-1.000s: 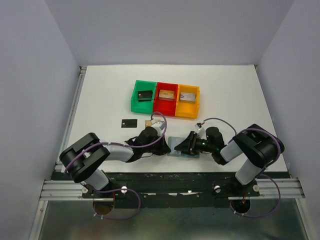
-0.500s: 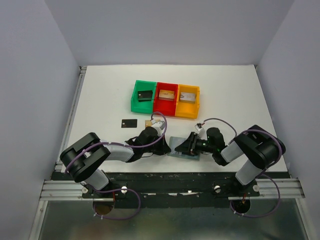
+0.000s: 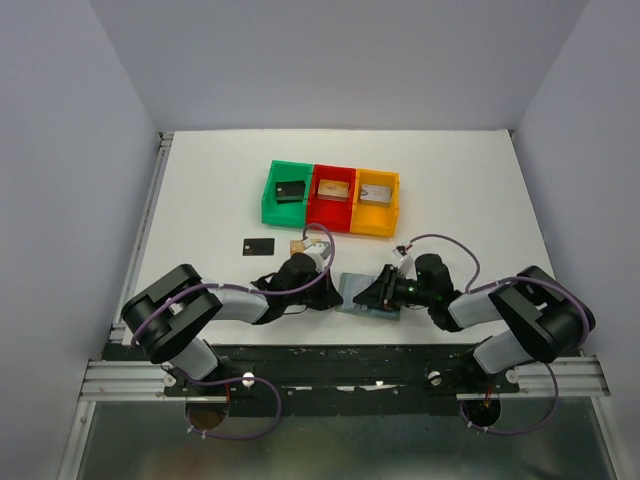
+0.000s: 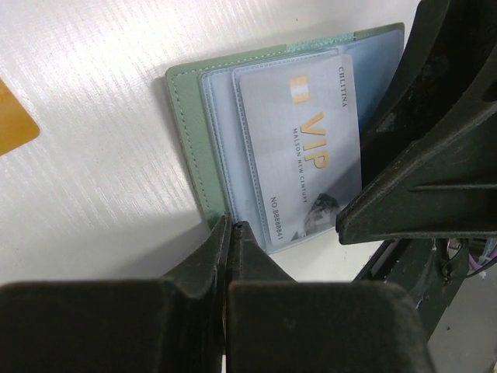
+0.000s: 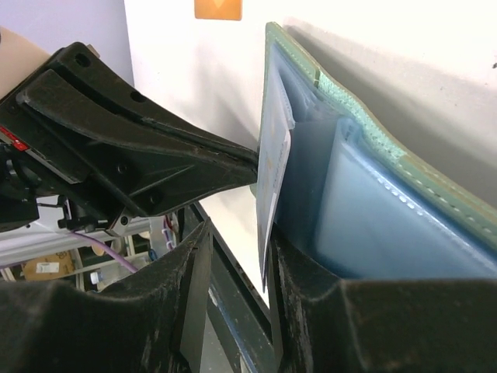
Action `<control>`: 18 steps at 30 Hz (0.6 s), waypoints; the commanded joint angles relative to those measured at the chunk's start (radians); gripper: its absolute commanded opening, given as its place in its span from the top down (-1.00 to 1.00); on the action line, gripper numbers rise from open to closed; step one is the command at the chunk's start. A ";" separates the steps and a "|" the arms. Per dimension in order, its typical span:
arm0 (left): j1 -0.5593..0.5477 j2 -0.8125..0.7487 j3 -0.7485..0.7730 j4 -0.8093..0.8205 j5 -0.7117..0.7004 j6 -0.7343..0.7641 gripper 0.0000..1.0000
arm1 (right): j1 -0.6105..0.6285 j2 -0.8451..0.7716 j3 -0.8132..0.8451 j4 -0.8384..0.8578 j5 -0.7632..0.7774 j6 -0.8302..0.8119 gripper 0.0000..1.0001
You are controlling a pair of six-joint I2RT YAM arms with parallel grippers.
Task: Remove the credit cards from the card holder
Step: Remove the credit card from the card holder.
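The card holder (image 3: 365,294) lies open near the worktop's (image 3: 450,180) near edge, between both claws. The silver VIP card (image 5: 273,163), long axis along the holder's stitched edge, sits edge-on between the right gripper's (image 5: 241,241) part-open jaws. The left gripper (image 4: 227,233), pinched shut, touches that stitched edge.

We find the top external camera fixed high above the near edge of the table (image 3: 200,200), looking down and forward over the whole surface from far off. The left wrist camera sits close behind the left gripper (image 4: 229,227), facing down onto the card holder (image 4: 194,155) at very short range. The right wrist camera looks low, almost level, past the right gripper (image 5: 239,233) at the holder's edge. Both wrist views share the holder and its silvery card (image 4: 303,148); each shows the opposite gripper.
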 commanded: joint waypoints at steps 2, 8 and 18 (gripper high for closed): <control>-0.006 0.035 0.003 -0.071 -0.025 0.007 1.00 | 0.002 -0.058 0.018 -0.112 0.041 -0.060 0.19; -0.006 0.043 0.008 -0.077 -0.028 0.005 1.00 | 0.000 -0.129 0.041 -0.227 0.064 -0.104 0.20; -0.006 0.037 0.005 -0.082 -0.034 0.002 1.00 | -0.001 -0.195 0.068 -0.368 0.106 -0.162 0.26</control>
